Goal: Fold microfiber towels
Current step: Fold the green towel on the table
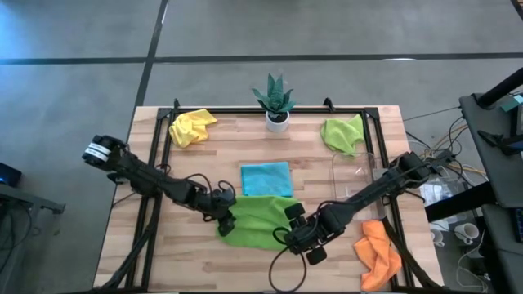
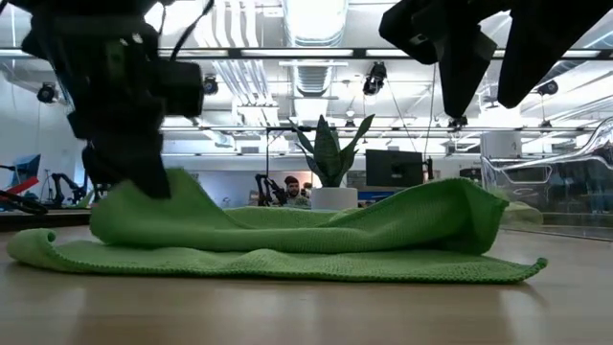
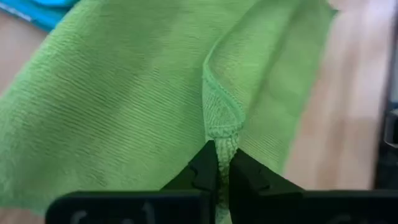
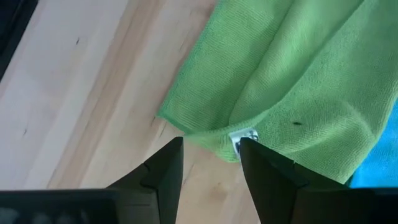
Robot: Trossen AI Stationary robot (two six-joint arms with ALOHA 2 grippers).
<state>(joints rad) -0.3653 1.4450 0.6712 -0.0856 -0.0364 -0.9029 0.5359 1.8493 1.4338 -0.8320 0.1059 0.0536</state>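
The lime green microfiber towel (image 1: 257, 219) lies spread at lower centre of the high view, partly doubled over on itself, touching the folded light blue microfiber towel (image 1: 266, 179) just above it. The left gripper (image 3: 217, 177) has its fingers pinched tight on a raised hem of the green cloth at its left edge. The right gripper (image 4: 211, 163) hangs over the cloth's right corner with its fingers parted around the small white tag (image 4: 244, 138) — not yet closed on it. This looks like the start of a fold: the right fingers probably need to close on that corner, then both arms carry the edge across together. Around it lies the pale wooden slatted table (image 1: 204, 269), with a crumpled yellow towel (image 1: 191, 126) upper left, another lime green towel (image 1: 343, 134) upper right, an orange towel (image 1: 379, 251) lower right and a small potted plant (image 1: 275, 101) at top centre. Beyond — an open workshop with ceiling lights.
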